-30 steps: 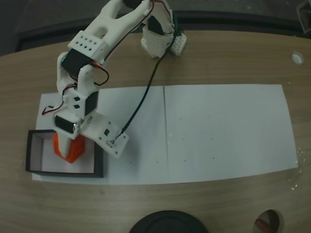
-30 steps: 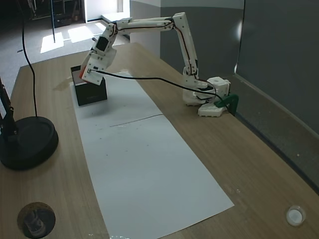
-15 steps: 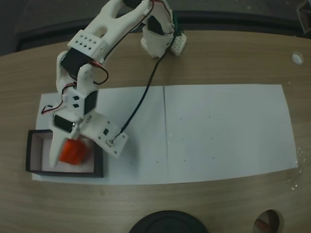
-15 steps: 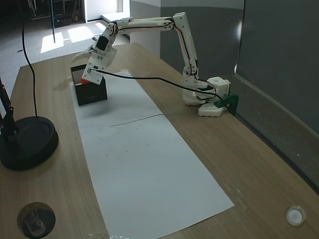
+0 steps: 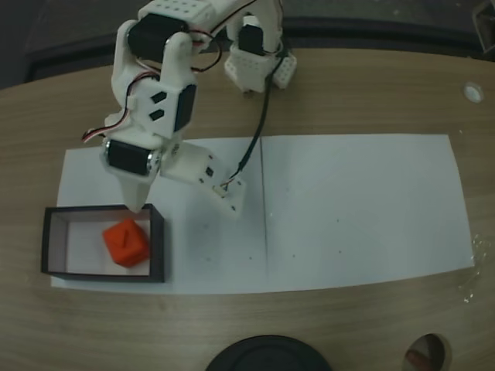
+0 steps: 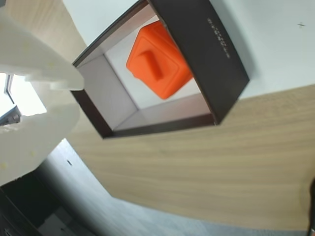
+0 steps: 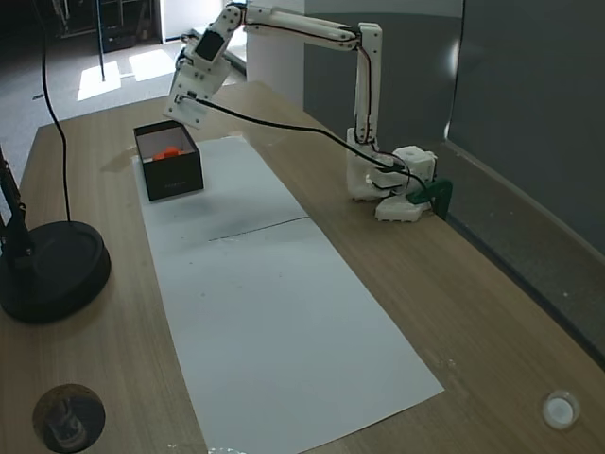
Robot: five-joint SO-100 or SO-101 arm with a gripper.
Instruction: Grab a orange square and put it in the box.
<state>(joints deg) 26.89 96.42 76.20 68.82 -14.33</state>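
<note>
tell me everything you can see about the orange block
The orange block is a small bright orange-red cube with rounded edges and a short raised ridge on its top face; it looks like plastic. It lies slightly turned on the pale floor of the black-walled box, nearer the right wall in that fixed view. The tool hangs above, not touching it.

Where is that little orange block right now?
The orange block lies inside the black-walled box, toward its right half in the top-down fixed view, at the white paper's left end.

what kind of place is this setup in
Probably a hobby or lab workbench: a small white robot arm clamped to a wooden table, white paper laid as a work mat, and a round black stand base with a cable.
</note>
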